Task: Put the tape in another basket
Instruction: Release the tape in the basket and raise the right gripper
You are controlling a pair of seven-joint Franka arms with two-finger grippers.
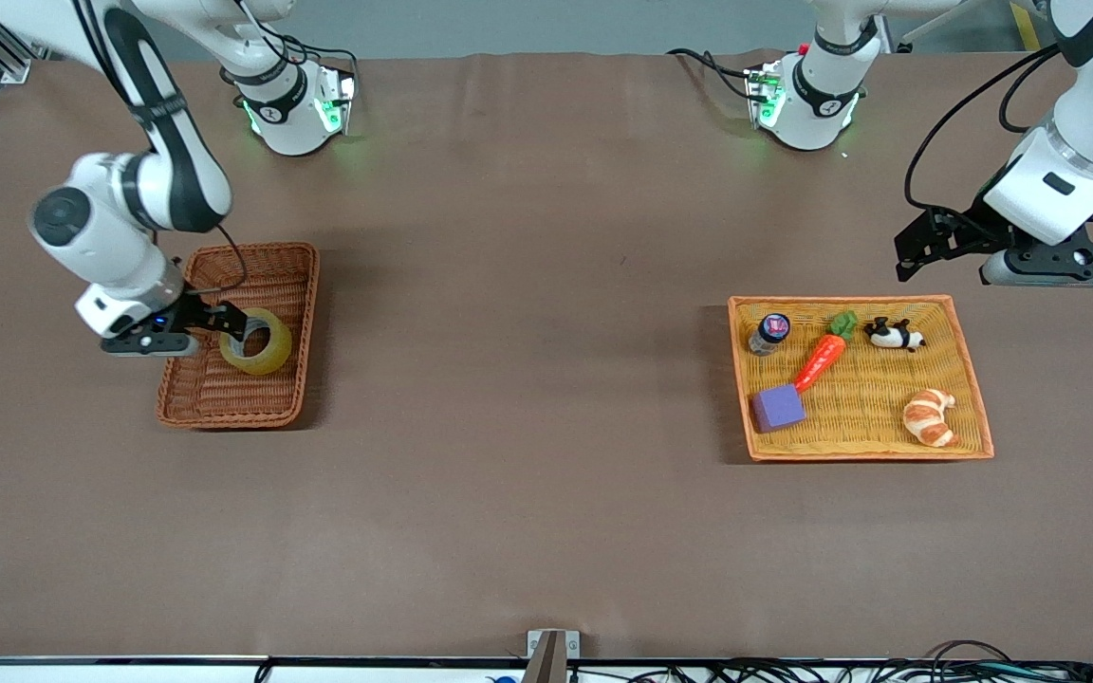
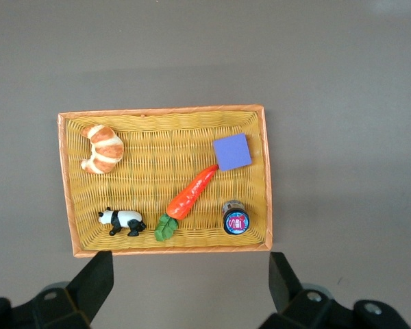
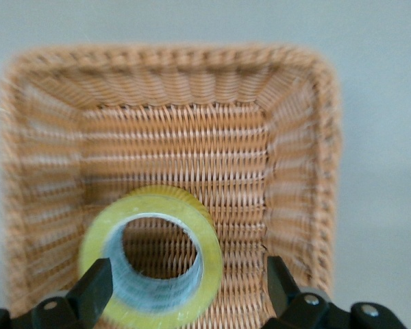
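Observation:
The tape (image 1: 262, 346), a yellowish ring with a grey core, lies flat inside the reddish-brown wicker basket (image 1: 224, 417) at the right arm's end of the table. My right gripper (image 1: 227, 321) is above the basket, open and empty, clear of the tape. In the right wrist view the tape (image 3: 151, 264) lies below the fingers, one of which overlaps it in view, and the table shows above the basket and on both sides of it. My left gripper (image 1: 921, 251) is open and empty, up in the air by the yellow tray's edge nearest the robot bases; it also shows in the left wrist view (image 2: 188, 288).
The yellow-orange woven tray (image 1: 869, 398) at the left arm's end holds a small bottle (image 1: 770, 333), a toy carrot (image 1: 820, 360), a panda figure (image 1: 894, 334), a croissant (image 1: 929, 417) and a purple block (image 1: 778, 407). The left wrist view shows the whole tray (image 2: 164, 171).

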